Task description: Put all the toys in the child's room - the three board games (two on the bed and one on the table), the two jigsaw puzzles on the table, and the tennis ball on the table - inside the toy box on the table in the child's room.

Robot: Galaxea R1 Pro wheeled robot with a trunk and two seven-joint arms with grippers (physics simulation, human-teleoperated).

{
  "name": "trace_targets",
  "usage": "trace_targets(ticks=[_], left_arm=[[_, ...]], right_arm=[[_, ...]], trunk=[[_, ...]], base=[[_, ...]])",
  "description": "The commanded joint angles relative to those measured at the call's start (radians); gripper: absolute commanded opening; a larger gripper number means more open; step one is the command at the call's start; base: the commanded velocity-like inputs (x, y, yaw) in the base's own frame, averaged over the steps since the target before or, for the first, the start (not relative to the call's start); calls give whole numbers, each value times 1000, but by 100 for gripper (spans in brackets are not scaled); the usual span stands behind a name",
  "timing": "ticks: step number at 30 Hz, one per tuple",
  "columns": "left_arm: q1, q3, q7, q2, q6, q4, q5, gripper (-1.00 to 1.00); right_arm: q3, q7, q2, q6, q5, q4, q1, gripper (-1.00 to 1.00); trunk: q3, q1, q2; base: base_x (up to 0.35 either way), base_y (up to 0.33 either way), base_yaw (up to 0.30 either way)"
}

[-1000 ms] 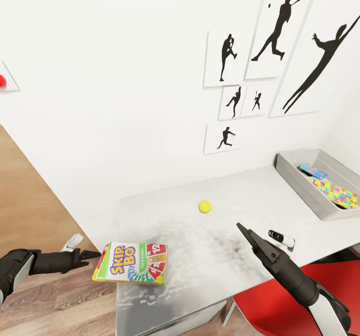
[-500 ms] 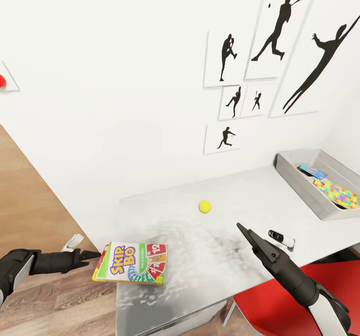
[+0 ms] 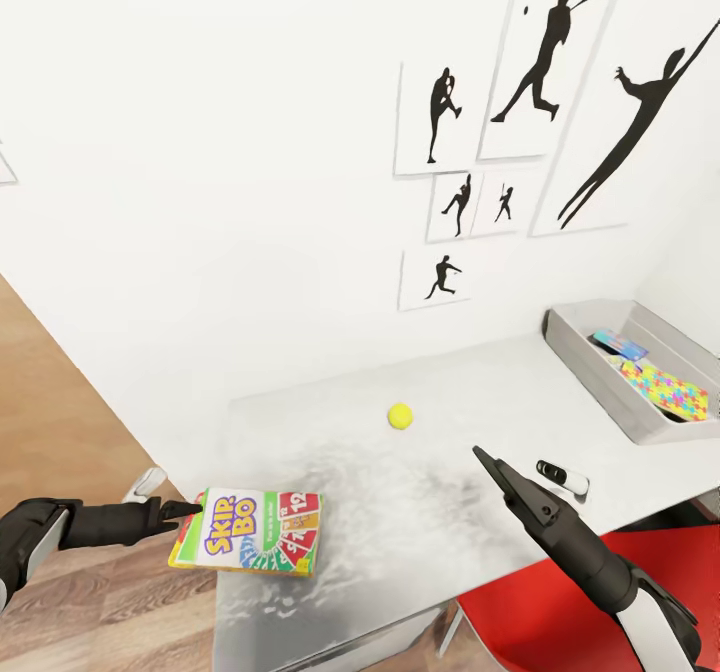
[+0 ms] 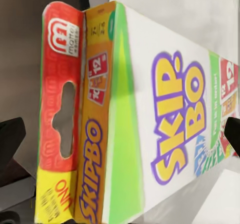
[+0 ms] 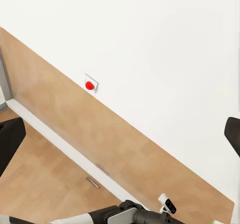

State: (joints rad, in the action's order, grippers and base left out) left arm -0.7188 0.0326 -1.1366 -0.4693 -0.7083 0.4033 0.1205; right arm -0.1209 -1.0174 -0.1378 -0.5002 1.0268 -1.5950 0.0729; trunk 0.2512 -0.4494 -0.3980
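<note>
The SKIP-BO board game lies flat on the table, overhanging its left edge. My left gripper is open at the box's end. In the left wrist view the box spans the space between the two fingers, and I cannot tell whether they touch it. The tennis ball sits mid-table. At the table's right end, the grey toy box holds a jigsaw puzzle and a blue jigsaw puzzle. My right gripper hovers open and empty over the table's front.
A small black-and-white object lies on the table right of my right gripper. A red chair stands under the table's front edge. Wooden floor lies to the left. The white wall behind carries silhouette posters.
The whole picture has shifted slightly left, so the camera moved. Both arms keep their place in view. The SKIP-BO box's end now reaches a little further past my left fingertip.
</note>
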Motion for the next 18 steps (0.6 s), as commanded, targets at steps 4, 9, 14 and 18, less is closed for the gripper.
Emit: trace_targets(ticks=[4, 9, 14, 18], left_arm=[[-1, 1, -8, 0, -6, 0, 2, 100], [-1, 1, -13, 0, -5, 0, 2, 100], [-1, 1, -14, 0, -5, 0, 2, 100], [-1, 1, -14, 0, -5, 0, 2, 100]], right_arm=[[2, 0, 0, -8, 7, 0, 1, 100], [4, 0, 0, -8, 7, 0, 1, 100], [5, 0, 0, -8, 7, 1, 1, 100], [6, 0, 0, -8, 7, 1, 1, 100]], trunk=[[2, -1, -2], [2, -1, -2], [2, -1, -2], [2, -1, -2]], base=[[16, -78, 0], [5, -24, 0], [1, -6, 0], [0, -1, 0]])
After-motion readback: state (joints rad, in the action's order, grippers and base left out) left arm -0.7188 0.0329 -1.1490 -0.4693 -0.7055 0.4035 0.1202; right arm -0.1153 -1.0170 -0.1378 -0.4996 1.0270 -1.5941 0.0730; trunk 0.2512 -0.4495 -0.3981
